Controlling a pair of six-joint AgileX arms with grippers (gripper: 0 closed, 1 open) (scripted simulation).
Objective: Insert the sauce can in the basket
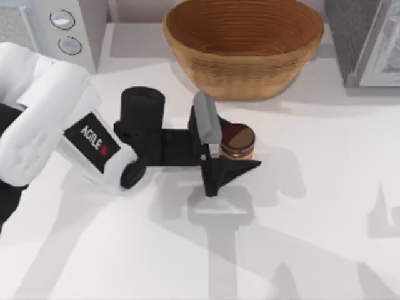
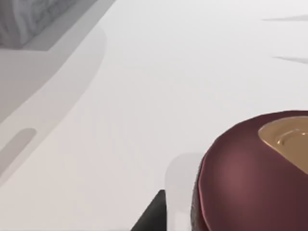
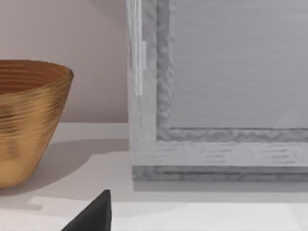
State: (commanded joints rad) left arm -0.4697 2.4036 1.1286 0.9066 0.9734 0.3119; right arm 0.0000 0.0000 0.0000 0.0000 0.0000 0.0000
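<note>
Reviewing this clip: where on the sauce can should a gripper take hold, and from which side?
The sauce can stands upright on the table, so its curved side wall is probably the part to pinch, one finger on each opposite side. Coming from the top view's left looks best: the left gripper is already there, and the basket crowds the far side.

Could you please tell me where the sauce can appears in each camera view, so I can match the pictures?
Top view: sauce can at centre, at the left gripper, in front of the basket.
Left wrist view: sauce can, close up.
Right wrist view: not in it.
Shared landmark: basket.
</note>
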